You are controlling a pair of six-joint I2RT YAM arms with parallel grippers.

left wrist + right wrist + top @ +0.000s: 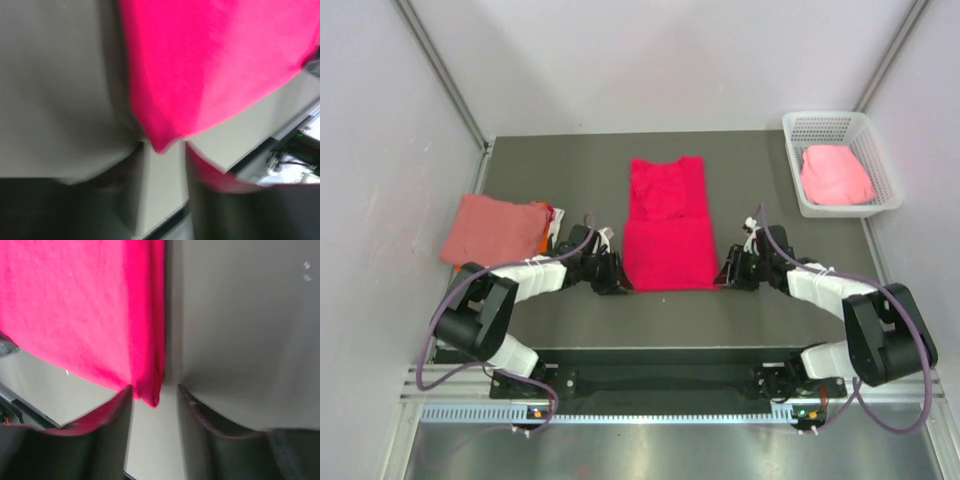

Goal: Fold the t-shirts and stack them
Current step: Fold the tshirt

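Note:
The crimson-pink t-shirt (667,228) lies flat in the middle of the table, its lower part doubled over the upper. My left gripper (617,281) is at its near left corner, my right gripper (728,275) at its near right corner. In the left wrist view the jaws of the left gripper (164,146) stand apart, with the tip of the shirt (210,65) corner just at their mouth and unpinched. The right gripper (154,390) is open too, and the shirt's (75,310) corner hangs loose between its tips. A folded salmon t-shirt (490,228) lies at the left, over an orange one (549,214).
A white mesh basket (865,135) stands at the back right with a light pink t-shirt (835,176) bunched inside it. Grey walls close in the table at both sides and the back. The arms' bases sit on the near rail.

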